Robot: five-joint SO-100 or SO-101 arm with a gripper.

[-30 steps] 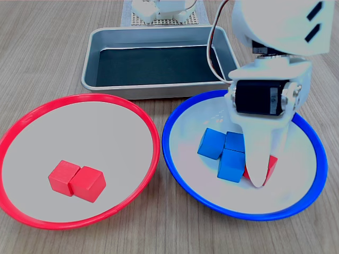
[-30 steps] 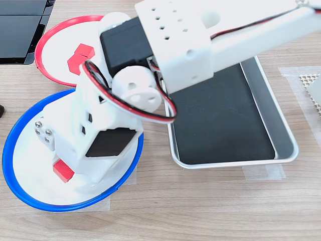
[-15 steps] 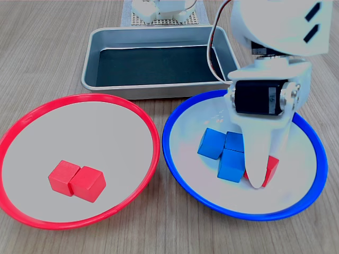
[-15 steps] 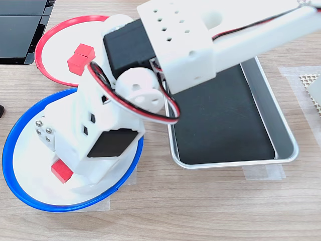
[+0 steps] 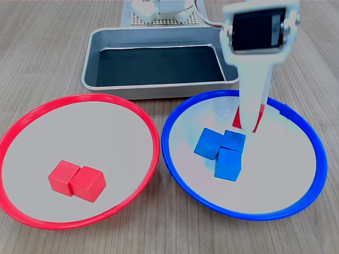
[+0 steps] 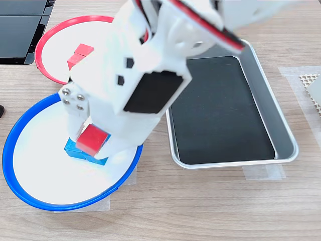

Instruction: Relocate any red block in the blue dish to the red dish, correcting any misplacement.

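First exterior view: gripper (image 5: pixel 249 123) clamped on the red block (image 5: pixel 256 120), held clear above the blue dish (image 5: pixel 175 174); three blue cubes (image 5: pixel 222 152) clustered inside that dish; red dish (image 5: pixel 32 214) at the first exterior view's left holding two red cubes (image 5: pixel 77 181) touching; metal tray (image 5: pixel 95 79) behind both dishes

Second exterior view: gripper (image 6: pixel 90 135) closed on the red block (image 6: pixel 93 140), raised over the blue cubes (image 6: pixel 75 148) in the blue dish (image 6: pixel 20 193); red dish (image 6: pixel 45 45) beyond; metal tray (image 6: pixel 281 125) at the second exterior view's right

Brushed metal tray (image 5: pixel 100 79) on wood-grain table (image 5: pixel 42 47)
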